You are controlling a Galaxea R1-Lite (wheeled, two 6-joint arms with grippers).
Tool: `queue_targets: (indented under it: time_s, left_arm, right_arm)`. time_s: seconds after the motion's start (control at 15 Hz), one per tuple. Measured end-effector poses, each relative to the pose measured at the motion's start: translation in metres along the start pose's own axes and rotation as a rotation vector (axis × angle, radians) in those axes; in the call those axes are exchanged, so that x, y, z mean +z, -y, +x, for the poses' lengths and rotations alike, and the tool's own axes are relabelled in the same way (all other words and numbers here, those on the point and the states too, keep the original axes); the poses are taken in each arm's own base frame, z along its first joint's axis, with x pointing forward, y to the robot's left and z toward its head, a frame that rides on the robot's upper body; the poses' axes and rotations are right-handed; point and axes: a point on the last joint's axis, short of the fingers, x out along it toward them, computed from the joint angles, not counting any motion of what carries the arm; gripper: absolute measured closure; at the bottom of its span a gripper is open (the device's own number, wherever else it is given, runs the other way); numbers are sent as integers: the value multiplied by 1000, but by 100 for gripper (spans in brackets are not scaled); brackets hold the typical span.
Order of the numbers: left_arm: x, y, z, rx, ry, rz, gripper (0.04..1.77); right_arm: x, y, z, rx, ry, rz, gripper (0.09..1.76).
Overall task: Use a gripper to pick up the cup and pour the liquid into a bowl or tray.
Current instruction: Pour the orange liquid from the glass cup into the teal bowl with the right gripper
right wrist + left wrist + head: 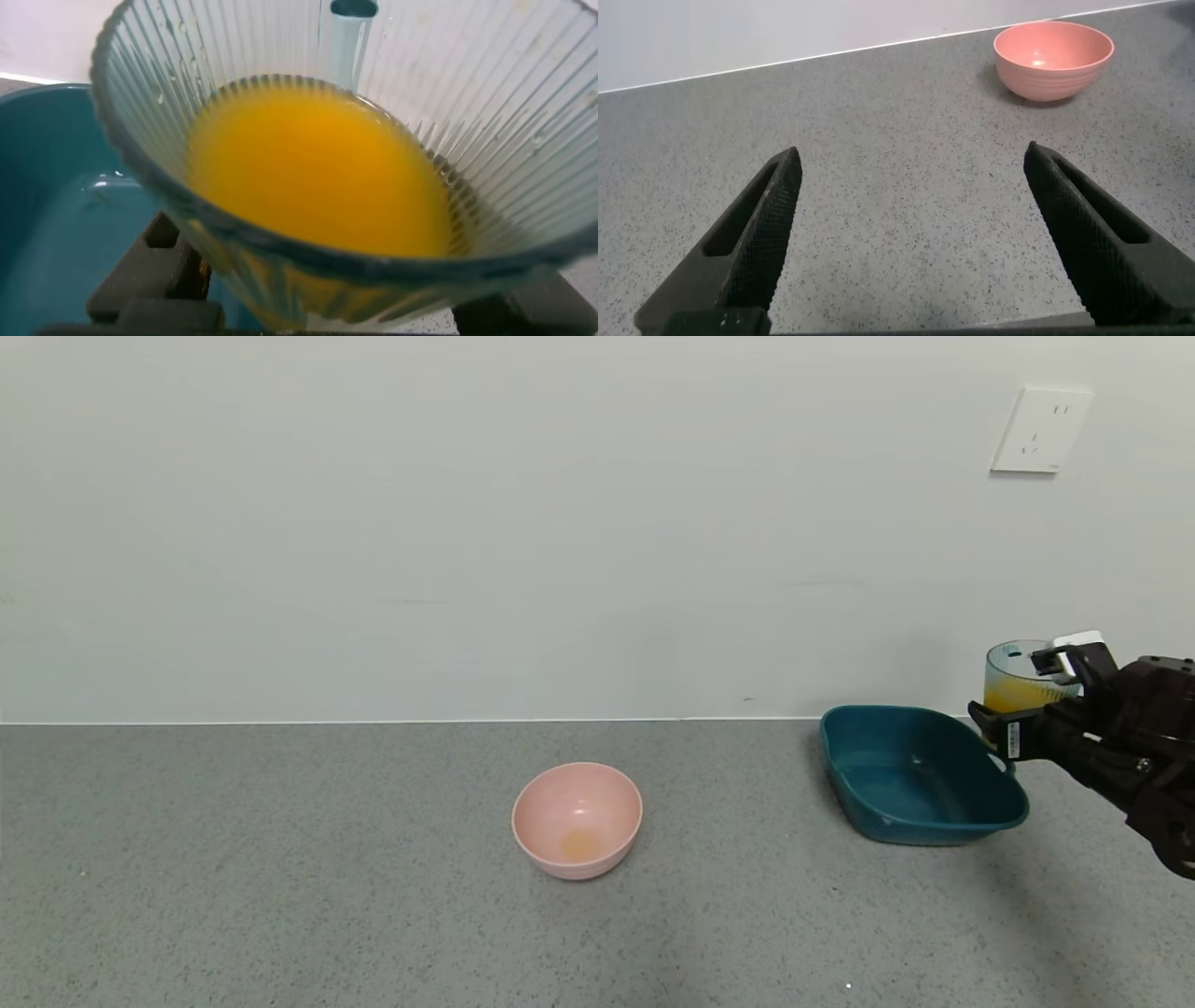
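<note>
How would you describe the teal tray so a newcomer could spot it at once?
Start at the white wall socket and drop to the grey speckled counter. There sits the dark teal rounded-rectangular plastic tray, near the wall. Unlike the round pink bowl to its left, it is oblong, deeper-coloured and has loop handles.

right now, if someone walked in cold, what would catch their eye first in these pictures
The right gripper at the far right holds the ribbed cup of orange liquid lifted beside the right end of the dark teal tray, not yet pouring. Next comes the pink bowl alone mid-counter, with a faint orange smear at its bottom. The left gripper hangs open over bare counter.
</note>
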Motion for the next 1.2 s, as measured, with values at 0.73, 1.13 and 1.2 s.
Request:
queue_targets:
  time_s: [0.73,1.13,1.2]
  left_arm:
    - [0,0,0,0,0,0,9]
    - [0,0,0,0,0,0,9]
    - [0,0,0,0,0,0,9]
  right_arm:
    - [-2,-3,-1,10,-9,-170,48]
    - [-2,-6,-1,24,-9,-275,48]
    - [-2,-7,-1,25,-9,-287,48]
